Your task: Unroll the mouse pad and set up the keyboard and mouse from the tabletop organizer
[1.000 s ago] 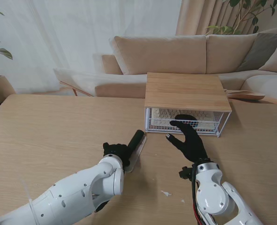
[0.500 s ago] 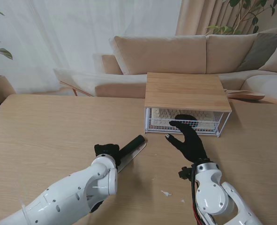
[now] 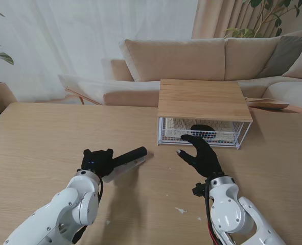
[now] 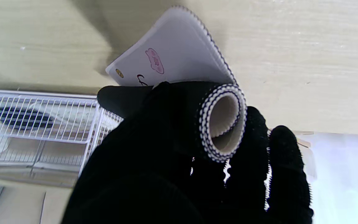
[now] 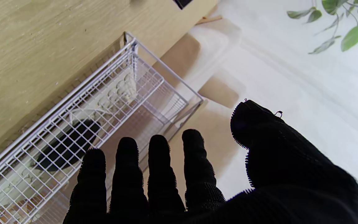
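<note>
1. Left hand (image 3: 97,161), black-gloved, is closed around the rolled mouse pad (image 3: 126,155) in the stand view. The roll is a dark tube pointing to the right, with a pale loose flap hanging from it above the table (image 3: 43,138). This light wooden table fills the near part of the picture. Beyond it stand a beige sofa (image 3: 191,61), sheer white curtains and leafy plants at the edges.

2. Same view, right side: the right hand (image 3: 201,155) is held over the table with fingers spread apart, gripping nothing. It sits just in front of the organizer (image 3: 204,99), a white wire basket under a wooden top. Inside the basket lie a pale keyboard (image 3: 179,125) and a dark mouse (image 3: 203,130).

3. Left wrist view: the left hand (image 4: 172,161) is wrapped around the mouse pad (image 4: 179,59), whose roll end shows as a hollow tube with black-and-white stitched edging. The unrolled flap is white with a small pink shape and a stitched border, reaching toward the table. The wire organizer (image 4: 42,124) is off to one side, with the dark mouse (image 4: 20,117) behind its mesh.

4. Right wrist view: the right hand (image 5: 204,183) shows four straight fingers and a thumb set apart, touching nothing. Past the fingertips lies the organizer (image 5: 110,93), with the dark mouse (image 5: 64,146) resting beside the pale keyboard (image 5: 113,93) inside it.
</note>
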You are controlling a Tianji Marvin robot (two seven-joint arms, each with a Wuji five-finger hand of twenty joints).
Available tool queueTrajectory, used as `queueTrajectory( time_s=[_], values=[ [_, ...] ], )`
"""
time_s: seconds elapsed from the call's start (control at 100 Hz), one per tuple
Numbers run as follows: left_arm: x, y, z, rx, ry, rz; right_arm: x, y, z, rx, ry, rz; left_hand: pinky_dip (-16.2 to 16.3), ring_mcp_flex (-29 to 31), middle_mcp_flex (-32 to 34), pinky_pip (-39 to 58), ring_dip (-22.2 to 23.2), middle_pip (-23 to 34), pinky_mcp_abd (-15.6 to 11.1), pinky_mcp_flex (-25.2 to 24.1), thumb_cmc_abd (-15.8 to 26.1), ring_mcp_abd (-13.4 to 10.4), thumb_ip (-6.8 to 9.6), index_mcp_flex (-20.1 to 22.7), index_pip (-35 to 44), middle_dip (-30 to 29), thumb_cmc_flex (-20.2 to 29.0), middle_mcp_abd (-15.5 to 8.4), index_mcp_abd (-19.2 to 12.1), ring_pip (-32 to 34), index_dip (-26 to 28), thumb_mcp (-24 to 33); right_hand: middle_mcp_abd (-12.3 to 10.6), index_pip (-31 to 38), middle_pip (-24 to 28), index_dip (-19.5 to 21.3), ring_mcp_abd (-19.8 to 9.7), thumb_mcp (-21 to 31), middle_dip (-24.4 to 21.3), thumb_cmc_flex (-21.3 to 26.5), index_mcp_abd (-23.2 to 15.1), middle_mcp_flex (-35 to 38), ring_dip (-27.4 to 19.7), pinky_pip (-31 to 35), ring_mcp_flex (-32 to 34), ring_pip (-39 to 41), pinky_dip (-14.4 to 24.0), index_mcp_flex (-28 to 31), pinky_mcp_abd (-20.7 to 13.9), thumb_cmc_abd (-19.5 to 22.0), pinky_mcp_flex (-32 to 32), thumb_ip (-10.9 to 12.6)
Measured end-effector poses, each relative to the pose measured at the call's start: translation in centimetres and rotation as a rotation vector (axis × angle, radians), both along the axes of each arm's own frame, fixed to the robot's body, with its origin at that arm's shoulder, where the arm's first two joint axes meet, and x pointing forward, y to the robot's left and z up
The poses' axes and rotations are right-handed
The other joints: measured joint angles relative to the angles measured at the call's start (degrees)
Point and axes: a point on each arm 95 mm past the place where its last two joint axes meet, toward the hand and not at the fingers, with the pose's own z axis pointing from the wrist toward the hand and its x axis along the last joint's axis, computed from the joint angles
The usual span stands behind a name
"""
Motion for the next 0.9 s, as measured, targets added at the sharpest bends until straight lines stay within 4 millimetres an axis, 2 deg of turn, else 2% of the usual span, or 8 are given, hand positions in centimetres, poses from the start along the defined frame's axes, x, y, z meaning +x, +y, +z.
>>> queueTrajectory(
  time_s=[0.08,0.1,0.3,0.36,0.46,0.58,0.73,0.9],
  values=[
    [-0.6,0.0,0.9,-0.025,-0.035,-0.007,0.1,0.3,-0.2,-0.007,0.022,0.000,0.16,0.83,0.15,0.00,0.87,0.42,0.05,1.04,0.00,0.00,-0.14,0.00,0.16,0.28,0.00,0.00,0.00,1.02,0.36,0.12,0.34,0.19,0.56,0.00,0.56,0.01,0.10,0.00,0.75,0.00,0.24,0.00,0.00,0.11,0.28,-0.02,0.00,-0.01,0.00,0.00],
    [-0.7,0.0,1.1,-0.033,-0.051,-0.010,0.1,0.4,-0.2,-0.009,0.029,0.000,0.65,0.83,0.15,0.00,1.35,0.45,0.06,1.35,0.00,0.00,-0.74,0.00,0.21,0.57,0.00,0.00,0.00,1.05,0.56,0.30,0.69,0.19,0.57,0.00,0.59,0.01,0.14,0.00,1.15,0.00,0.43,0.00,0.00,0.23,0.49,-0.10,0.00,-0.01,0.01,0.00],
    [-1.8,0.3,3.2,-0.172,-0.176,-0.040,0.1,1.9,-0.8,-0.035,0.100,0.008,0.76,1.46,0.54,0.00,1.42,0.46,0.63,2.19,-0.02,-0.03,-0.79,0.00,0.95,0.71,0.00,0.00,0.03,1.09,0.89,0.73,1.72,0.15,1.96,0.00,1.26,0.06,0.71,-0.18,5.06,0.00,1.28,0.00,0.00,2.14,0.65,-1.51,0.00,-0.01,0.01,0.00],
    [-2.3,0.4,3.9,-0.213,-0.196,-0.081,0.1,2.1,-1.1,-0.039,0.155,0.025,0.76,1.47,0.69,0.00,1.43,0.47,0.67,2.26,-0.02,-0.32,-0.79,0.00,0.95,0.75,0.00,0.00,0.04,1.09,0.89,0.73,2.76,0.04,2.02,0.00,1.29,0.09,0.72,-0.82,5.57,-1.30,1.32,0.00,0.00,2.22,0.75,-2.91,0.00,-0.85,-0.09,0.00],
    [-3.2,0.2,5.0,-0.318,-0.252,-0.134,-0.3,2.8,-1.0,-0.015,0.279,0.086,0.76,2.10,0.82,0.00,1.43,0.47,0.68,2.42,-0.05,-0.71,-0.81,0.00,1.04,0.79,0.00,0.00,0.05,1.09,0.96,1.04,2.85,-0.91,2.20,0.00,1.30,0.00,0.72,-1.59,6.38,-2.62,1.53,0.00,-0.06,2.91,1.18,-4.38,-0.04,-0.93,-0.18,0.00],
    [-4.3,-0.2,6.0,-0.415,-0.293,-0.136,-0.4,3.3,-0.4,0.009,0.263,0.075,0.76,2.10,1.12,0.00,1.43,0.47,0.69,2.86,-0.07,-0.71,-0.82,0.00,1.50,0.79,0.00,0.00,0.06,1.09,1.14,1.16,3.09,-1.51,2.20,0.00,1.34,-0.96,0.72,-4.46,7.75,-3.22,1.57,0.00,-0.71,3.00,1.18,-4.94,-0.07,-1.45,-0.17,0.00],
    [-5.2,-1.1,6.3,-0.520,-0.289,-0.144,-0.4,4.2,-0.3,0.128,0.287,0.069,0.76,2.62,1.15,0.00,1.43,0.47,0.69,3.01,-0.07,-1.18,-1.34,0.00,1.56,0.79,0.00,0.00,0.07,1.08,1.30,1.47,3.33,-2.19,2.20,0.04,1.37,-2.04,0.72,-7.38,8.26,-3.22,1.64,0.00,-0.71,3.07,1.19,-5.14,-0.07,-2.75,-0.17,0.00],
    [-5.8,-2.4,5.8,-0.596,-0.268,-0.146,-0.4,5.3,0.0,0.273,0.310,0.089,0.76,2.62,1.15,0.00,1.43,0.47,0.69,3.02,-0.08,-1.33,-1.44,0.00,1.60,0.88,0.00,0.00,0.07,1.04,1.33,1.61,3.59,-2.96,2.20,1.18,1.37,1.61,0.72,-10.02,8.47,-3.82,1.64,-0.02,-0.71,2.86,1.19,-5.67,-0.07,-5.32,-0.17,0.00]
  ],
)
